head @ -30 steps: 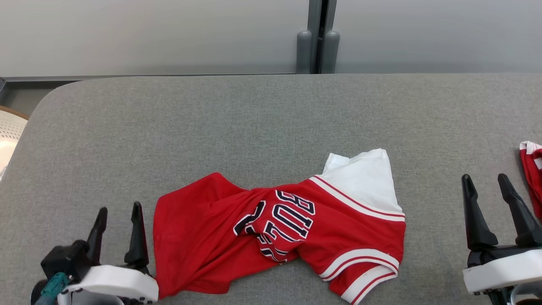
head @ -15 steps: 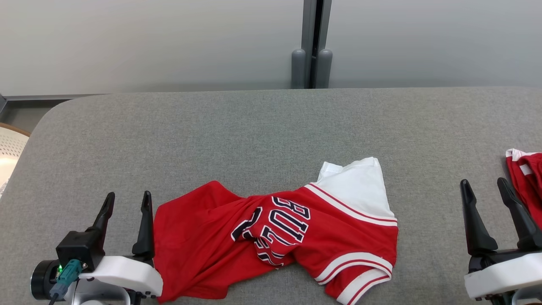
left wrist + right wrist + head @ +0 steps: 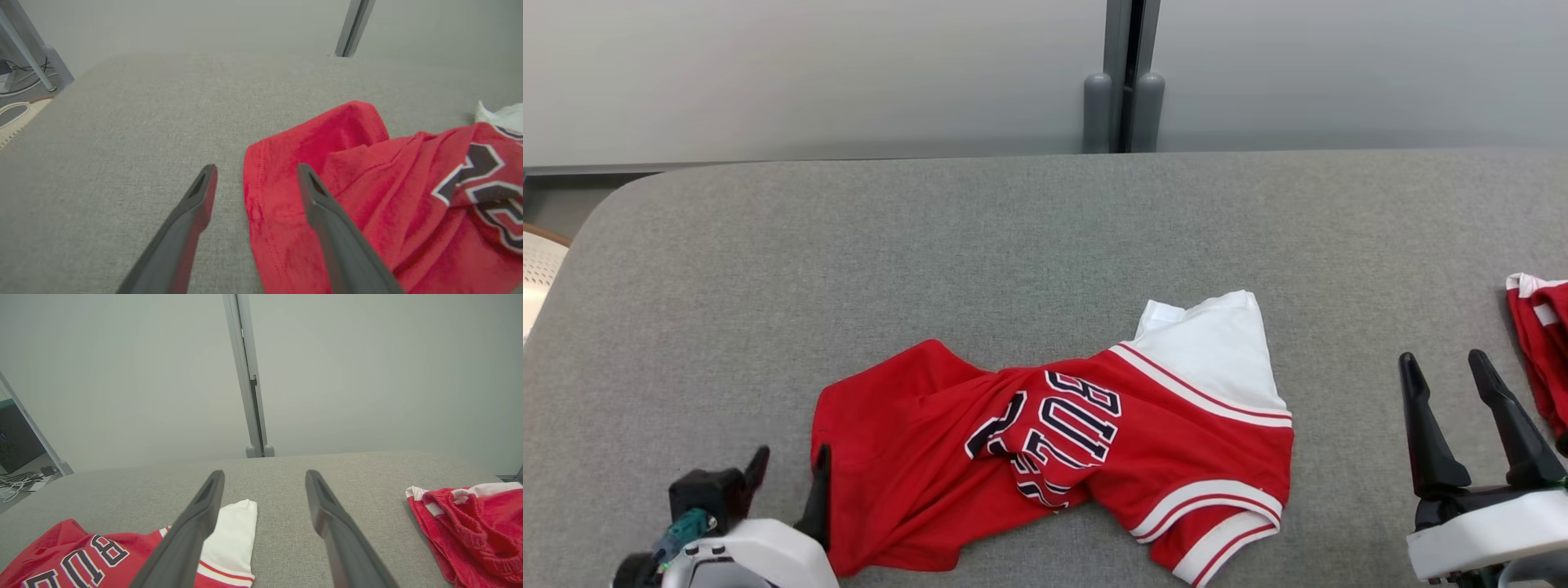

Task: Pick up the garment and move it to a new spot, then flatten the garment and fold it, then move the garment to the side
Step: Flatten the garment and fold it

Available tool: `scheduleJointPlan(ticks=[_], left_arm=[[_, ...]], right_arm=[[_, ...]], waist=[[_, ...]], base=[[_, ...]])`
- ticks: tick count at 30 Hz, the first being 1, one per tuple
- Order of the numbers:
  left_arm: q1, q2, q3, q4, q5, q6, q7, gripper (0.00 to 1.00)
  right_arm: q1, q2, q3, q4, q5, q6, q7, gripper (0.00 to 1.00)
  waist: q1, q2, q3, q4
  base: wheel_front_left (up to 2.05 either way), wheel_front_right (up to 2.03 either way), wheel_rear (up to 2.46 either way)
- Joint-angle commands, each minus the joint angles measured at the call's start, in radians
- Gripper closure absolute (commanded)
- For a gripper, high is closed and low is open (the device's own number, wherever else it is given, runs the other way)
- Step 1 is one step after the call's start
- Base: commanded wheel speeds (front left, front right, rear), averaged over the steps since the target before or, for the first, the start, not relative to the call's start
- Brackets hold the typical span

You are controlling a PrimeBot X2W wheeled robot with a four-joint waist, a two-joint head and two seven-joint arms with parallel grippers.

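The jersey (image 3: pixel 1054 465) lies crumpled on the grey surface (image 3: pixel 1013 245), near its front edge and about midway across. It is red with dark, white-edged lettering twisted into a bunched fold at its middle, and a white sleeve (image 3: pixel 1217 351) points toward the far side. Striped white trim runs along its right end. The left jaws stand wide open at the lower left of the head view and hold nothing. Their fingers (image 3: pixel 821 490) sit right at the jersey's left hem. In the left wrist view that hem (image 3: pixel 251 204) runs up between the two fingers (image 3: pixel 196 204). One is over bare surface and the other is over red cloth. Whether either finger touches the fabric cannot be told. The right jaws are also spread wide and empty at the lower right of the head view. Their fingers (image 3: pixel 1421 425) are over bare surface, well apart from the jersey's right end. Just beyond them, at the right edge, lies another garment (image 3: pixel 1539 343), red with white trim, apart from the jersey. The right wrist view shows it heaped at the right (image 3: pixel 470 526), the jersey's lettered part and sleeve at the lower left (image 3: pixel 81 555), and grey surface between the two fingers (image 3: pixel 327 514). Behind the surface is a pale wall with a grey post (image 3: pixel 1125 73).
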Motion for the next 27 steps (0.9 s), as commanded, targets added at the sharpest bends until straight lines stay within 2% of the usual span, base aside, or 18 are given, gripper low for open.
scheduleJointPlan(ticks=[1, 9, 10, 11, 12, 13, 23, 27], left_arm=[[-0.035, -0.011, -0.004, 0.086, -0.03, -0.035, 0.006, 0.0], [-0.114, -0.052, -0.015, 0.321, -0.085, -0.121, 0.005, 0.0], [-0.124, -0.056, -0.017, 0.348, -0.085, -0.13, 0.005, 0.03], [-0.133, -0.062, -0.022, 0.375, -0.088, -0.141, 0.005, 0.18], [-0.139, -0.067, -0.027, 0.399, -0.09, -0.151, 0.004, 0.81], [-0.146, -0.071, -0.031, 0.42, -0.089, -0.157, -0.002, 1.0], [-0.234, -0.107, -0.039, 0.553, -0.083, -0.186, -0.083, 1.0], [-0.286, -0.122, -0.045, 0.579, -0.079, -0.199, -0.106, 1.0]], right_arm=[[-0.014, -0.001, 0.005, 0.007, 0.011, 0.0, -0.008, 0.0], [-0.021, 0.003, 0.003, 0.029, 0.016, 0.0, -0.013, 0.0], [-0.023, 0.002, 0.004, 0.032, 0.017, 0.0, -0.012, 0.0], [-0.025, 0.0, 0.003, 0.035, 0.018, 0.0, -0.014, 0.0], [-0.027, -0.003, 0.0, 0.04, 0.017, 0.0, -0.014, 0.0], [-0.029, -0.004, -0.003, 0.045, 0.019, 0.0, -0.015, 0.0], [-0.1, -0.071, -0.055, 0.18, 0.059, 0.0, -0.042, 0.0], [-0.2, -0.123, -0.015, 0.267, 0.08, 0.0, -0.047, 0.0]], waist=[[0.0, 0.0, 0.016, -0.005], [0.0, 0.0, 0.041, -0.014], [0.0, 0.0, 0.044, -0.015], [0.0, 0.0, 0.046, -0.017], [0.0, 0.0, 0.049, -0.018], [0.0, 0.0, 0.051, -0.02], [0.0, 0.0, 0.116, 0.004], [0.0, 0.0, 0.17, 0.025]], base=[[0.0, 0.0, 0.0], [0.0, 0.0, 0.0], [0.0, 0.0, 0.0], [0.0, 0.0, 0.0], [0.0, 0.0, 0.0], [0.0, 0.0, 0.0], [0.0, 0.0, 0.0], [0.0, 0.0, 0.0]])
